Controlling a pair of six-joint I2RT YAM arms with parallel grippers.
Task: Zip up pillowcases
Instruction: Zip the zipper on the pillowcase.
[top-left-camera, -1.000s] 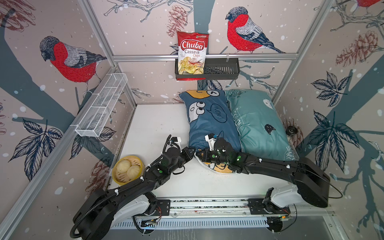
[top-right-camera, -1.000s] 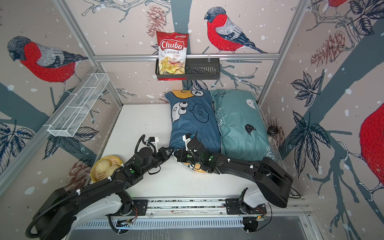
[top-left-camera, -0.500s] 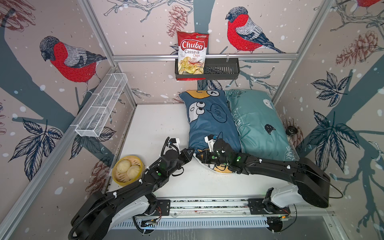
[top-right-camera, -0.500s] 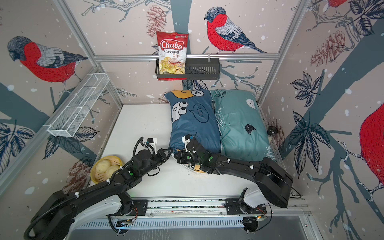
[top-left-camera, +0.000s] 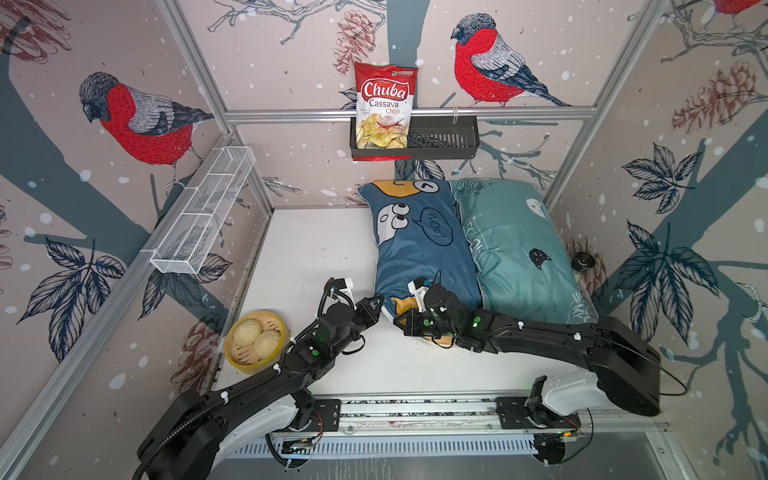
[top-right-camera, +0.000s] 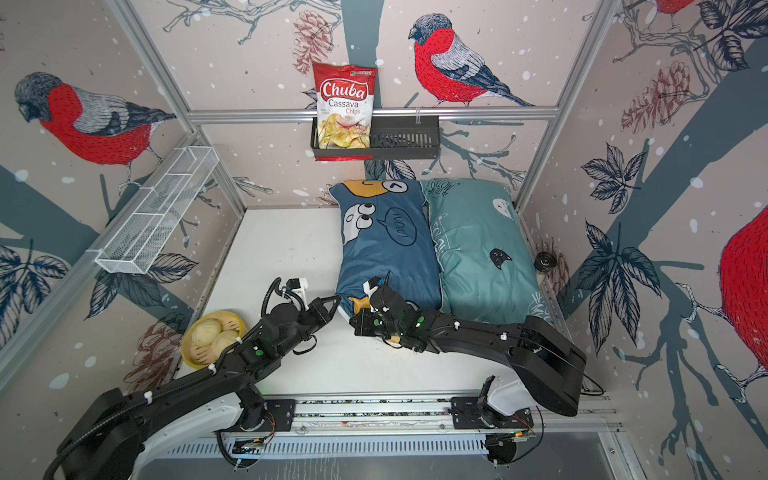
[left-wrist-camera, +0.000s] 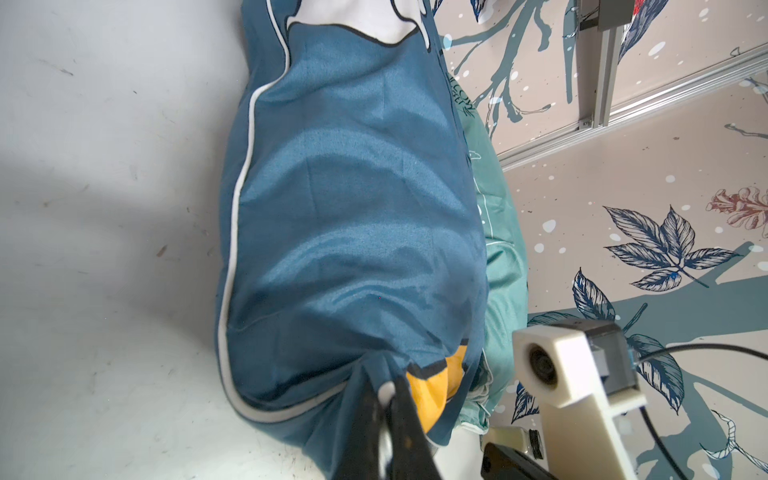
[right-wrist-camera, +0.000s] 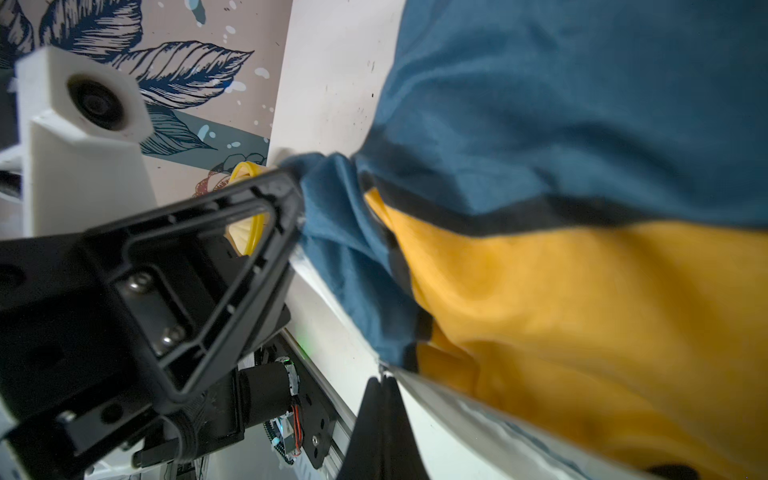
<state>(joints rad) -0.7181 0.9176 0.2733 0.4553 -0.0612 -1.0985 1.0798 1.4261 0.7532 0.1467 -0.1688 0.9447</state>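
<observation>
Blue cloth is bunched between the closed jaws of my left gripper (left-wrist-camera: 388, 392). I hold the near left corner of the dark blue pillowcase (top-left-camera: 419, 249), drawn into a point. My right gripper (right-wrist-camera: 380, 380) is pressed shut too, with its tips at the near seam close to that corner; whether they pinch a zip pull I cannot tell. A pale strip (right-wrist-camera: 498, 424) runs along that edge away from the tips, either piping or filling showing through. I judge this zip barely started, with most of its length left. The teal pillowcase (top-left-camera: 515, 249) lies touching alongside on the table (top-left-camera: 316, 249), with neither gripper on it and its zip hidden.
</observation>
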